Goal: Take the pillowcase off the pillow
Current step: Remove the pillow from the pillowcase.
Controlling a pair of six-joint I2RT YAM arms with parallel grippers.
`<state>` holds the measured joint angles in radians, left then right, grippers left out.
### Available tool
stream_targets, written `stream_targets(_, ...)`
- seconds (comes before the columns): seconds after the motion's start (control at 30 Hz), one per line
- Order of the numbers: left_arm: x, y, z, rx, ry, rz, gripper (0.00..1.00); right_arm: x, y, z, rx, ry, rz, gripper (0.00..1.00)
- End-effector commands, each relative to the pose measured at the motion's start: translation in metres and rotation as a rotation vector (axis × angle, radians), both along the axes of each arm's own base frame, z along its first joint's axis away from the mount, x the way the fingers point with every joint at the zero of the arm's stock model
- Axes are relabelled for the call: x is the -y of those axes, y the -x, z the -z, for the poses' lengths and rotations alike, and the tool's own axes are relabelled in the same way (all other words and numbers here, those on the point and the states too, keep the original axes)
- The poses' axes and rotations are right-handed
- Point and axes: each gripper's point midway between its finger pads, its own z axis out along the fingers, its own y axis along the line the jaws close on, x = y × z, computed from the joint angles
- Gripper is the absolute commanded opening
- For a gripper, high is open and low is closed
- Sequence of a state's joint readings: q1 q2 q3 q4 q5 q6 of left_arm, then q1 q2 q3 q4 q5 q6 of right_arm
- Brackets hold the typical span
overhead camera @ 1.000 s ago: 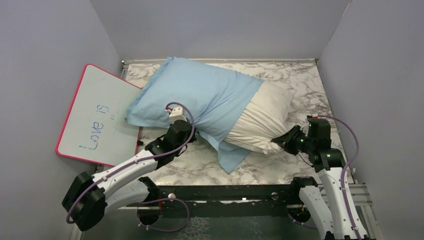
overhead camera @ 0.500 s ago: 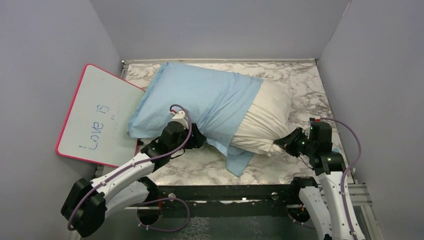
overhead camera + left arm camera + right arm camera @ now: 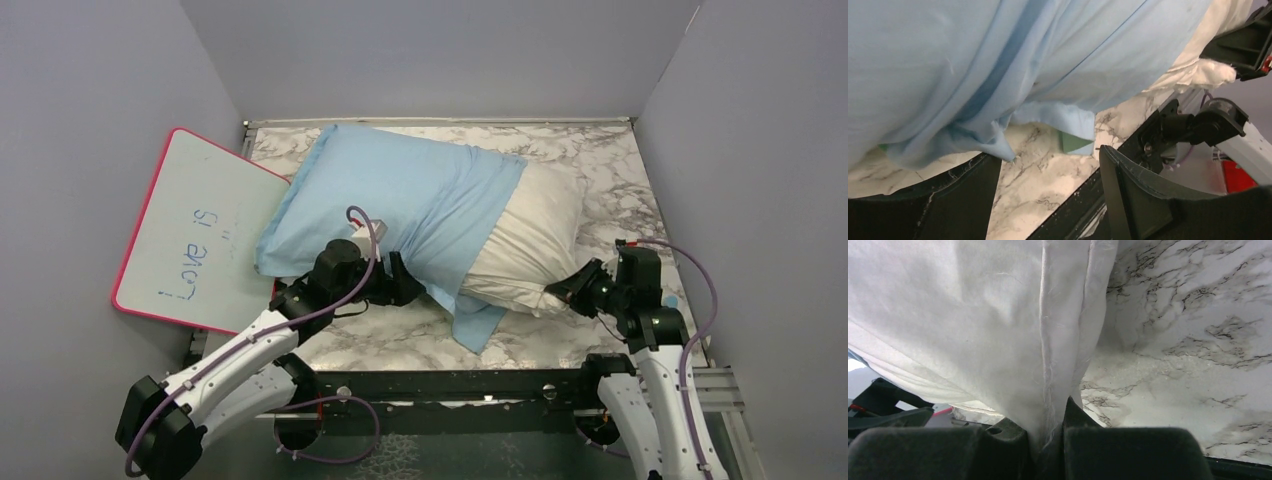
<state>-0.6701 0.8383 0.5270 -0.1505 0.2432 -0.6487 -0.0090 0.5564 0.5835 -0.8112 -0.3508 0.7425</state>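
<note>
Left fingers (image 3: 403,283) stand wide apart and hold nothing, at the near edge of the pillowcase (image 3: 400,195), whose loose blue hem hangs just beyond them. Right fingers (image 3: 1068,440) are pinched tight on a seam at the near right corner of the pillow (image 3: 530,235). The left arm reaches in low from the near left; the right arm bends leftward from the near right. The pillow lies across the marbled surface (image 3: 600,160), its left part inside the pillowcase. A whiteboard (image 3: 200,230) leans at the left, and grey walls (image 3: 450,50) enclose the scene.
</note>
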Motion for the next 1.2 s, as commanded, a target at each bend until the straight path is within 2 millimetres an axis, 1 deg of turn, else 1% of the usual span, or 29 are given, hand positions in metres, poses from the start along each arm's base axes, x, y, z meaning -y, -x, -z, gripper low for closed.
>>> stream_targets(0.0, 0.021, 0.026, 0.006, -0.072, 0.082, 0.114, 0.74, -0.004, 0.001, 0.007, 0.0, -0.029, -0.015, 0.06)
stream_targets(0.1, 0.037, 0.032, -0.005, -0.036, 0.129, 0.14, 0.76, -0.009, 0.003, 0.011, -0.015, -0.053, -0.035, 0.06)
stream_targets(0.13, 0.042, 0.035, -0.004, -0.034, 0.125, 0.153, 0.76, -0.009, 0.004, 0.012, -0.022, -0.056, -0.035, 0.06)
stream_targets(0.23, 0.06, 0.04, 0.006, -0.048, 0.074, 0.178, 0.76, -0.01, 0.005, 0.016, -0.029, -0.064, -0.036, 0.06)
stream_targets(0.33, 0.075, 0.043, 0.02, -0.038, 0.033, 0.157, 0.76, -0.012, 0.004, 0.016, -0.026, -0.072, -0.043, 0.06)
stream_targets(0.47, 0.076, 0.032, 0.04, -0.046, -0.028, 0.077, 0.76, -0.012, 0.003, 0.012, -0.022, -0.07, -0.047, 0.06)
stream_targets(0.57, 0.074, 0.021, 0.044, -0.018, -0.053, 0.028, 0.74, -0.01, 0.003, 0.008, -0.016, -0.059, -0.044, 0.06)
stream_targets(0.63, 0.077, 0.016, 0.045, 0.012, -0.056, 0.026, 0.73, -0.01, 0.004, 0.006, -0.011, -0.054, -0.039, 0.06)
stream_targets(0.73, 0.091, 0.011, 0.038, 0.051, -0.015, 0.055, 0.69, -0.01, 0.005, 0.006, -0.006, -0.062, -0.038, 0.06)
stream_targets(0.77, 0.096, 0.01, 0.036, 0.059, -0.005, 0.064, 0.64, -0.011, 0.006, 0.006, -0.006, -0.066, -0.039, 0.06)
stream_targets(0.83, 0.1, 0.004, 0.033, 0.081, -0.01, 0.063, 0.5, -0.011, 0.007, 0.005, -0.006, -0.067, -0.041, 0.06)
stream_targets(0.9, 0.093, -0.006, 0.033, 0.106, -0.047, 0.009, 0.36, -0.009, 0.007, 0.005, -0.007, -0.051, -0.04, 0.06)
stream_targets(0.93, 0.085, -0.012, 0.035, 0.113, -0.082, -0.036, 0.27, -0.007, 0.007, 0.006, -0.008, -0.034, -0.035, 0.06)
stream_targets(0.97, 0.074, -0.017, 0.038, 0.113, -0.12, -0.086, 0.18, -0.003, 0.006, 0.006, -0.012, -0.015, -0.02, 0.06)
stream_targets(1.0, 0.059, -0.023, 0.042, 0.117, -0.168, -0.154, 0.08, 0.002, 0.005, 0.006, -0.014, 0.007, 0.001, 0.05)
stream_targets(1.03, 0.043, -0.027, 0.046, 0.121, -0.217, -0.214, 0.01, 0.006, 0.003, 0.005, -0.009, 0.026, 0.019, 0.04)
stream_targets(1.17, -0.033, -0.039, 0.056, 0.162, -0.422, -0.47, 0.0, 0.019, -0.006, -0.002, -0.002, 0.075, 0.082, 0.02)
